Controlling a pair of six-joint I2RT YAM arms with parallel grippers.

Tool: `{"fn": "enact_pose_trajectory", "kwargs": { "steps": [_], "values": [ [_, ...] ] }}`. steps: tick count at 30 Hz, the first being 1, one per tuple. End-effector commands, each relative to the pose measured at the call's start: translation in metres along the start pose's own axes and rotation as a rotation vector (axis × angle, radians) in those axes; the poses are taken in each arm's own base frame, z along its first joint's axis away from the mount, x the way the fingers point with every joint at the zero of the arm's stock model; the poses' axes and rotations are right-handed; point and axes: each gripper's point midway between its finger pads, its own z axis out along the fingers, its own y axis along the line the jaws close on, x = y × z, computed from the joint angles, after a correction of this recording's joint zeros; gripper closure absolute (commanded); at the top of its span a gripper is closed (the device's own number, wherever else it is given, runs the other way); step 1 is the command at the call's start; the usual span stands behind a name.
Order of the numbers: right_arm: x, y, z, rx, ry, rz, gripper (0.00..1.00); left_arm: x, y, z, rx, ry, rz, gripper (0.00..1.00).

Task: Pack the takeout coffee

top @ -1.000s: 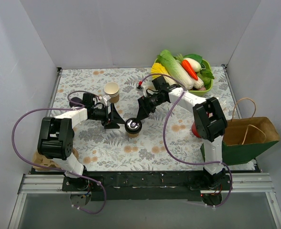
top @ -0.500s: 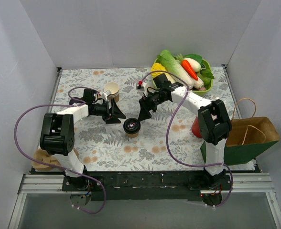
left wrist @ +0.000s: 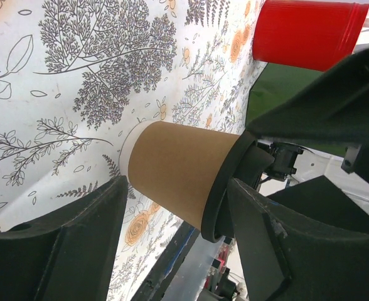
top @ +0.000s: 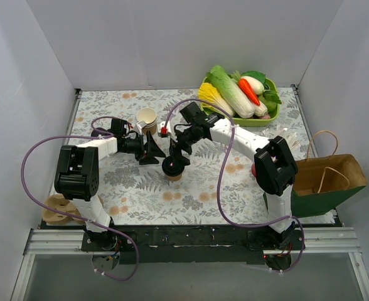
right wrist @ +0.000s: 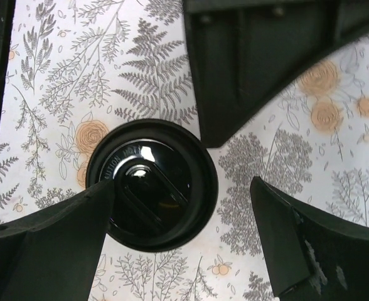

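The takeout coffee (top: pixel 174 167), a tan paper cup with a black lid, stands upright on the flowered cloth at mid table. My right gripper (top: pixel 177 150) hangs open just above it. In the right wrist view the lid (right wrist: pixel 152 185) lies below and between the spread fingers (right wrist: pixel 46 251), nearer the left one, and the gripper (right wrist: pixel 181 183) touches nothing. My left gripper (top: pixel 153 152) is open just left of the cup. In the left wrist view the cup's tan side (left wrist: pixel 178 179) fills the gap ahead of the open gripper (left wrist: pixel 178 185).
A stack of lidless tan cups (top: pixel 146 119) stands behind the left gripper. A red cup (left wrist: pixel 310 31) stands right of centre. A green basket (top: pixel 269 120) of vegetables is at the back right. An open green paper bag (top: pixel 326 175) stands at the right edge. A cardboard carrier (top: pixel 56 210) lies front left.
My right gripper has turned and moved slightly left over the cup's lid. My left gripper drew back slightly and then stayed. The cup has not moved.
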Motion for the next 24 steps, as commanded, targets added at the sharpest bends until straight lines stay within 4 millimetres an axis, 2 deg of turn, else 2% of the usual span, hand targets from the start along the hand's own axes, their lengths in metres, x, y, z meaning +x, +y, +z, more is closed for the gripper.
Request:
{"fn": "enact_pose_trajectory", "kwargs": {
  "steps": [1,4,11,20,23,24],
  "values": [
    [-0.033,0.003,-0.014,0.007,-0.01,-0.225,0.04,-0.005,-0.017,-0.007,0.021,-0.025,0.052,0.36],
    [-0.034,0.016,-0.012,-0.041,-0.004,-0.261,0.07,-0.004,-0.016,-0.009,0.013,-0.032,0.049,0.36],
    [-0.031,0.031,-0.013,-0.082,0.003,-0.291,0.08,-0.002,-0.014,-0.013,0.002,-0.047,0.046,0.36],
    [-0.017,0.041,-0.005,-0.139,0.056,-0.329,0.12,0.001,-0.012,-0.014,-0.004,-0.048,0.027,0.36],
    [-0.018,0.041,-0.005,-0.139,0.055,-0.332,0.13,0.003,-0.013,-0.014,0.003,-0.045,0.022,0.36],
    [-0.024,0.04,-0.006,-0.132,0.039,-0.338,0.13,0.003,-0.013,-0.013,0.005,-0.042,0.02,0.36]
  ]
}}
